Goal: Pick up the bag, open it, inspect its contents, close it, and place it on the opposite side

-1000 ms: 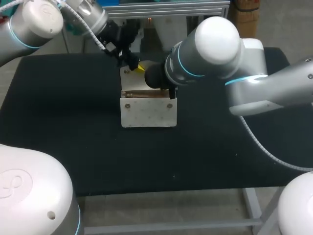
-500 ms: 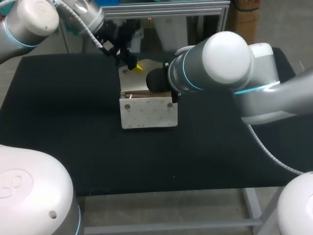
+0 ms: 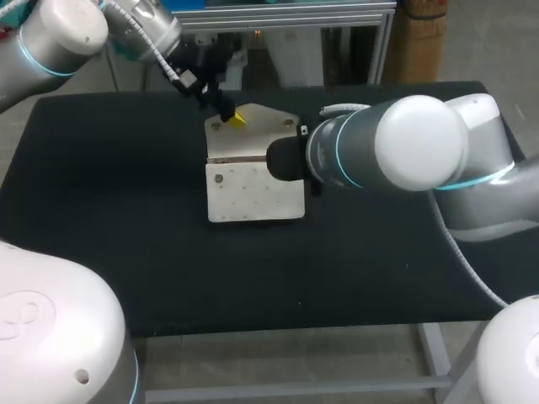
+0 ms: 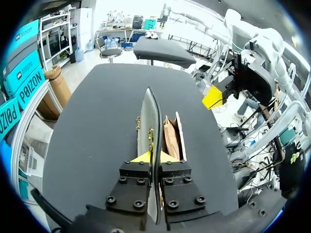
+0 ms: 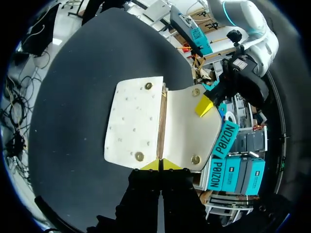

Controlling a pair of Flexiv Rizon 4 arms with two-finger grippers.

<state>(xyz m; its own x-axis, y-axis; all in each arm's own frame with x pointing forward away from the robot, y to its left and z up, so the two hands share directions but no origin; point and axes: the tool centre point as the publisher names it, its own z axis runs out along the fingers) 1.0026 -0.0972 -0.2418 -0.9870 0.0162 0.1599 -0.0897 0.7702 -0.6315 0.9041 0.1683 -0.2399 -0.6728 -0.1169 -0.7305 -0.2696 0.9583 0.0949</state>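
A white bag (image 3: 255, 191) with brass studs stands in the middle of the black table (image 3: 101, 219). Its flap (image 3: 261, 130) is raised at the back, and my left gripper (image 3: 236, 119) is shut on the flap's edge. In the left wrist view the flap (image 4: 150, 114) runs edge-on between the yellow tips of the left gripper (image 4: 151, 157), with the brown inside (image 4: 170, 138) showing beside it. My right gripper (image 5: 159, 165) is shut with nothing between its tips, at the bag's right side. The bag's front (image 5: 133, 124) and flap (image 5: 187, 128) lie ahead of it. In the head view my right arm (image 3: 396, 151) hides that gripper.
The black table stretches bare to the left and in front of the bag. My right arm's bulky forearm hangs over the table's right half, close to the bag's right edge.
My right arm has drawn back to the right, off the bag's mouth, and its gripper has shut. The bag's mouth has narrowed. The left gripper still holds the flap up.
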